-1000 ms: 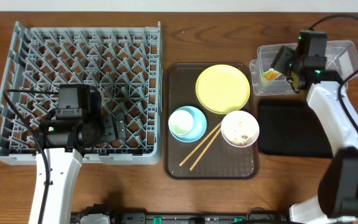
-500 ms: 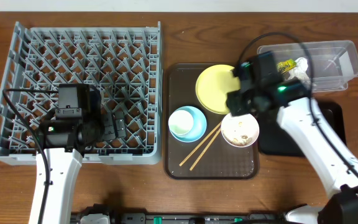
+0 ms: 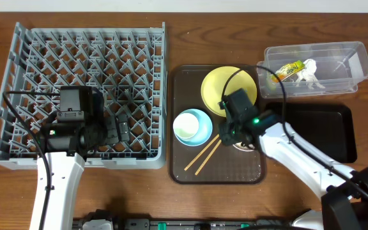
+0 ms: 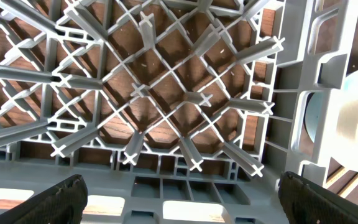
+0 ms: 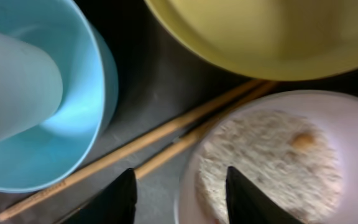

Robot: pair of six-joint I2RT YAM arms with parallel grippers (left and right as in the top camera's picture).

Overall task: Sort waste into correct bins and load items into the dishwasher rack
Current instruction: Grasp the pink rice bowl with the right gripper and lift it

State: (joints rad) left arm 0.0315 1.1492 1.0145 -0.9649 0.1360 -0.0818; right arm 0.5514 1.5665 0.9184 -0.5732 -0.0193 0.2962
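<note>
My right gripper [image 5: 182,202] is open, its fingers on either side of the left rim of the white bowl [image 5: 353,124], which holds beige crumbly leftovers [image 5: 260,162]. In the overhead view the right gripper [image 3: 232,131] hides most of that bowl. The wooden chopsticks [image 3: 206,150] lie beside it. The light blue bowl [image 3: 197,131] holds the small white cup [image 3: 186,126]. The yellow plate [image 3: 229,89] is behind. The yellow-green wrapper [image 3: 286,70] and white scrap [image 3: 312,73] lie in the clear tub [image 3: 356,64]. My left gripper [image 4: 191,208] is open over the grey rack [image 3: 75,57].
The dishes sit on a brown serving tray [image 3: 184,169] in the middle. The glossy black tray [image 3: 318,134] lies right of it, in front of the clear tub. Bare wooden table shows along the front edge.
My right arm has swung from the clear tub left and forward to the white bowl on the brown tray. The wrapper now lies in the tub. My left arm has not moved.
</note>
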